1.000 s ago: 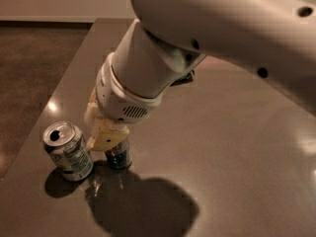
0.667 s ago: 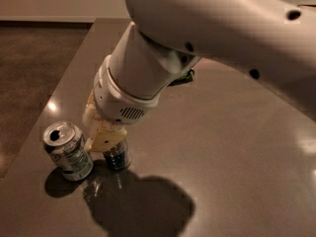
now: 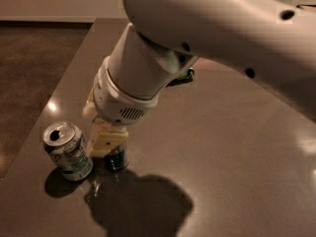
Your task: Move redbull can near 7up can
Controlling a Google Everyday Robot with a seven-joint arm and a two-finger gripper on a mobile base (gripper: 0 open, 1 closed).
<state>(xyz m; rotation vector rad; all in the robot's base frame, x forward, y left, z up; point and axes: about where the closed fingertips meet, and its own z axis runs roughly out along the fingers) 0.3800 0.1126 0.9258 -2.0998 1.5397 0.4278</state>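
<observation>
The redbull can (image 3: 117, 158) stands upright on the table; only its dark blue lower body shows. My gripper (image 3: 108, 142) comes down over the can from above and covers its top half. The 7up can (image 3: 67, 150), a wider pale can with an open silver top, stands upright just left of the redbull can, a small gap between them. My arm's big white wrist (image 3: 131, 85) hangs over both cans.
The grey-brown table (image 3: 222, 152) runs away to the right and back. Its left edge (image 3: 29, 147) lies close beside the 7up can, with dark floor beyond. A small green and dark object (image 3: 180, 76) peeks out behind the arm.
The arm has shifted slightly over the cans. The redbull can and the 7up can stand where they were.
</observation>
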